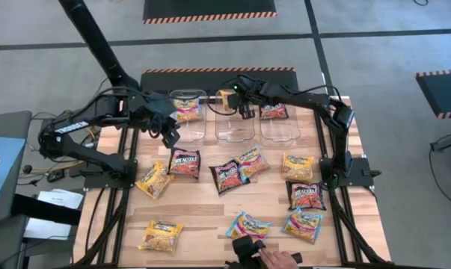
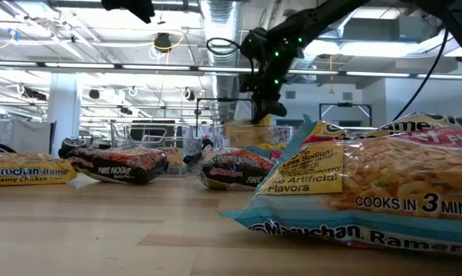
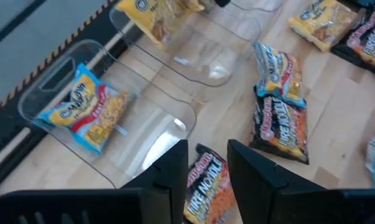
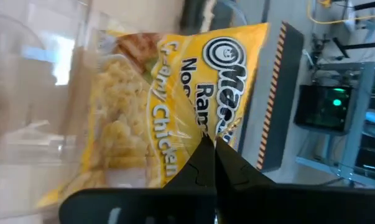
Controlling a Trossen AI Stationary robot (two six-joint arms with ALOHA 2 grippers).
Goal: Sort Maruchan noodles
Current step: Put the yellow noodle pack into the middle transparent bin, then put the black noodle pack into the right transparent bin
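Observation:
My right gripper (image 1: 245, 110) is shut on a yellow-orange Maruchan packet (image 4: 156, 106) over the middle clear bin (image 1: 236, 123). The same packet (image 3: 156, 18) also shows in the left wrist view. My left gripper (image 3: 207, 163) is open and touches nothing. It hovers by the left bin (image 1: 188, 116), above a maroon packet (image 3: 203, 186) lying flat on the table. A blue-pink packet (image 3: 87, 112) lies in the left bin, and a maroon one (image 1: 274, 112) lies in the right bin. Several more packets of all three kinds lie flat on the table. My right gripper pinches the yellow-orange packet between its two shut fingers at one edge (image 4: 203, 127), near the printed logo. The packet is lifted clear and hangs below the gripper (image 2: 265, 100) above the middle bin.
Loose packets on the table are yellow (image 1: 154, 179), (image 1: 161, 235), (image 1: 298, 166), maroon (image 1: 226, 175), (image 1: 306, 194) and blue-pink (image 1: 251, 161), (image 1: 247, 224), (image 1: 304, 224). A person's hand (image 1: 274, 258) reaches in at the table's near edge. The three bins stand in a row along the far edge.

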